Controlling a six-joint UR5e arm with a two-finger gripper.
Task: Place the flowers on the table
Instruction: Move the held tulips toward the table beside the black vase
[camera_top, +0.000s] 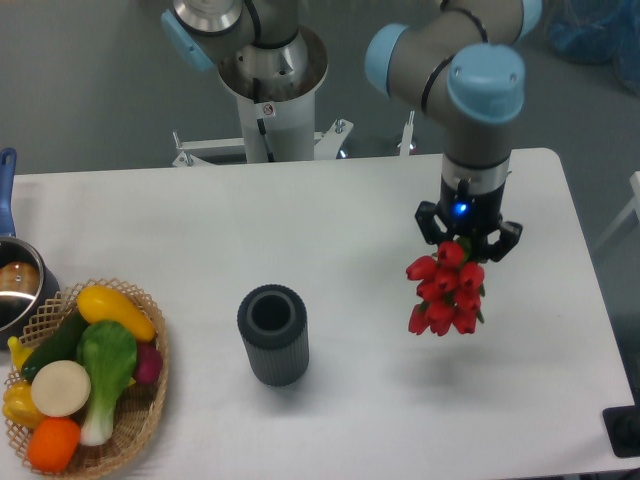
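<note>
Near edge, 7 to 8 o'clock: woven wicker basket (150, 405) holding a yellow squash (115, 310), green-and-white leafy vegetable (105, 365), dark green cucumber (55, 345), round cream-coloured disc-shaped item (60, 388) and an orange fruit (52, 443). Just beyond it at 9 o'clock, a metal saucepan with blue handle (12, 280), cut off by the frame edge.

Centre, slightly toward 6 o'clock: dark grey ribbed cylindrical vase (272, 334), upright, mouth open to the camera.

At 3 o'clock from the vase, well apart: bunch of red tulip buds (444, 288), hanging over the white matte tabletop (330, 220), faint shadow on the surface near them. The buds don't touch the surface. Stems hidden from this view.

Black two-finger gripper (468, 240) sits right at the top of the bunch, jaws closed in around the flowers, one black finger (428, 224) showing each side. Blue light on the wrist above.

Far edge, 12 o'clock: white robot base pedestal (272, 90) behind the tabletop, grey floor (90, 90) around it.
</note>
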